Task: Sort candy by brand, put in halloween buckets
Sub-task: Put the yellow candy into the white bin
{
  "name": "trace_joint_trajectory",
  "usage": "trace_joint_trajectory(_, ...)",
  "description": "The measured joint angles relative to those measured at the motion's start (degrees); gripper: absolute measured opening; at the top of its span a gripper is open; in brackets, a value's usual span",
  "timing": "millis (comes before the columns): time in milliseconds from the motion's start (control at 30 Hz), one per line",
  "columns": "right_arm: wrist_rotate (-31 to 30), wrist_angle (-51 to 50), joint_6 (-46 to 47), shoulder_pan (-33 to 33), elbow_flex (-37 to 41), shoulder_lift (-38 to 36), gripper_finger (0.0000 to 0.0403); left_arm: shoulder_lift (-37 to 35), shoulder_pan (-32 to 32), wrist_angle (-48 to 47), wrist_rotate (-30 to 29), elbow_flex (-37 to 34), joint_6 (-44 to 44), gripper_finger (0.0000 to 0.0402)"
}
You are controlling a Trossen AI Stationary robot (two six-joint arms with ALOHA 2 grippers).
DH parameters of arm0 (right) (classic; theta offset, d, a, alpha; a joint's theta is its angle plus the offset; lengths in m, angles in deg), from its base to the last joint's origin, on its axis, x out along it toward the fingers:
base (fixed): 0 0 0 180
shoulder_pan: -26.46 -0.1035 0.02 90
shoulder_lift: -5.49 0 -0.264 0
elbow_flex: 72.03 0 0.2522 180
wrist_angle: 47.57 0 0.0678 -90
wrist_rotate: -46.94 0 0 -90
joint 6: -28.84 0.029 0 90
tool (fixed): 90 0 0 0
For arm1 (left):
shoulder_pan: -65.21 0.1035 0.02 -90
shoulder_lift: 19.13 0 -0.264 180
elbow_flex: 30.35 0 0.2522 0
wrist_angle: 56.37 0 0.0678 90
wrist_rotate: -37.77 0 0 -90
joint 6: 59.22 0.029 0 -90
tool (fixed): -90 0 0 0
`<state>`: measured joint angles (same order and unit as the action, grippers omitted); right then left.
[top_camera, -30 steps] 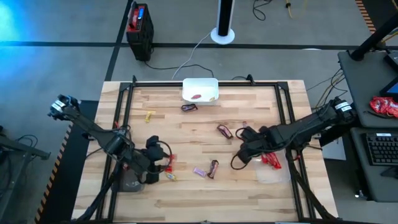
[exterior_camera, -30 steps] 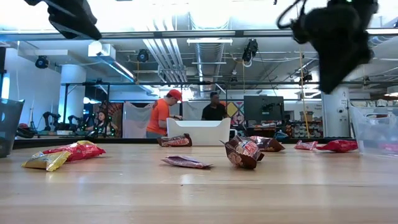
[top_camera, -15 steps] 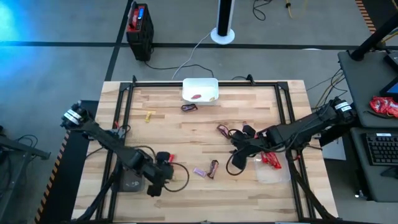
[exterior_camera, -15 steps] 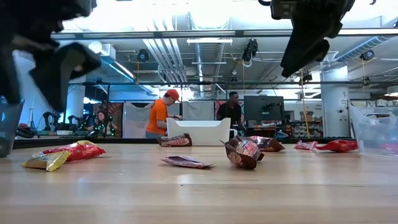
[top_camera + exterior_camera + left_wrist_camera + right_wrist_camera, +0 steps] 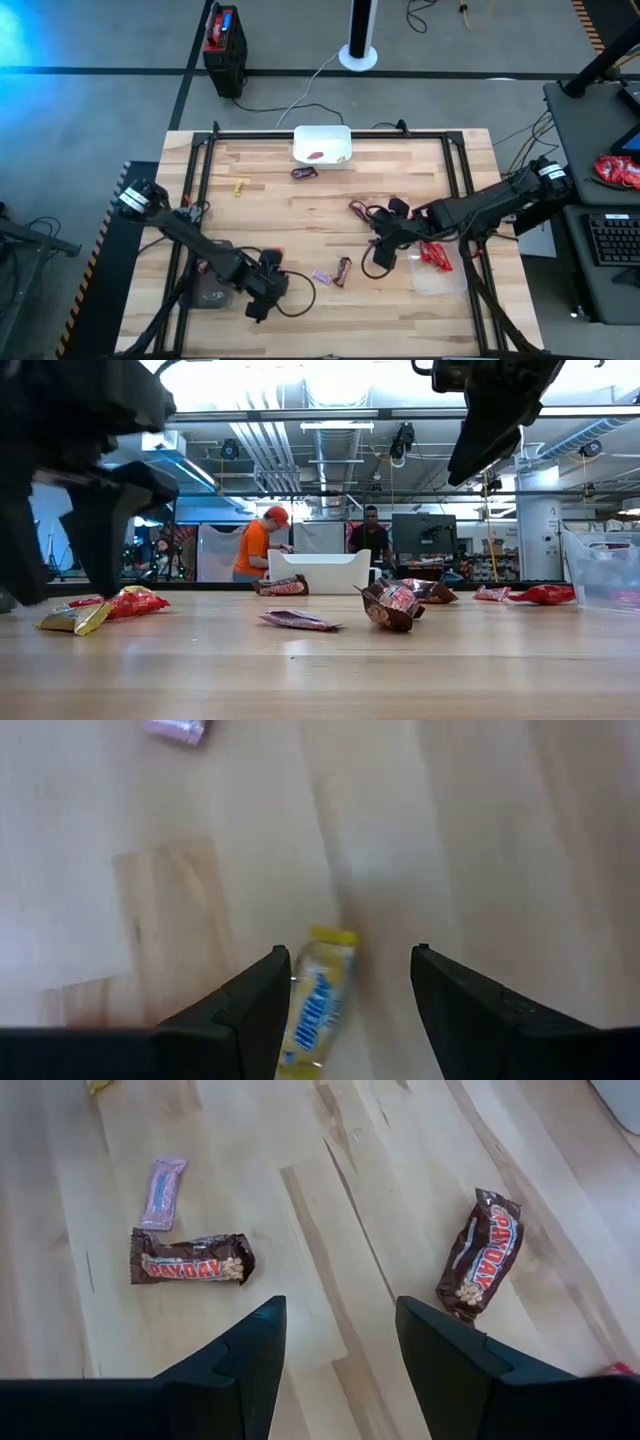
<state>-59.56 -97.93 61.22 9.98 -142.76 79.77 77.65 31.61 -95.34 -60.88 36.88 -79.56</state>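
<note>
Wooden counter (image 5: pixel 300 200) has candy scattered all over it, so the white bin (image 5: pixel 322 144) at the far edge is my landmark. Left claw (image 5: pixel 345 1005) is way down at the near-left corner from it, fingers apart over a yellow candy (image 5: pixel 315 1010), not gripping it. Right claw (image 5: pixel 335 1350) is nearer the bin, off to its right, also spread and empty, with two brown Payday bars (image 5: pixel 190 1258) lying ahead of it.
</note>
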Motion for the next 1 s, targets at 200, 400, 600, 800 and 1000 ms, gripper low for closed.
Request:
trace_joint_trajectory(200, 0.2, 0.0, 0.0, 0.0, 0.0, 0.0, 0.0183, 1.6, 1.1, -0.1, -1.0, -0.5, 0.1, 0.0184)
trace_joint_trajectory(400, 0.2, 0.0, 0.0, 0.0, 0.0, 0.0, 0.0183, 4.2, 1.0, 0.3, -1.3, -0.4, 0.4, 0.0131)
trace_joint_trajectory(600, 0.1, 0.0, 0.1, 0.0, 0.0, 0.0, 0.0183, 3.4, 1.0, 0.6, -0.7, -0.5, 3.7, 0.0042)
trace_joint_trajectory(800, -0.1, 0.0, 0.2, 0.0, 0.0, 0.0, 0.0183, -1.0, 1.1, -0.8, -4.2, -0.3, 7.8, 0.0014)
trace_joint_trajectory(1000, -0.1, 0.3, 0.8, 0.0, 0.0, 0.0, 0.0183, -8.6, 4.2, -3.0, -6.2, -0.3, 14.5, 0.0004)
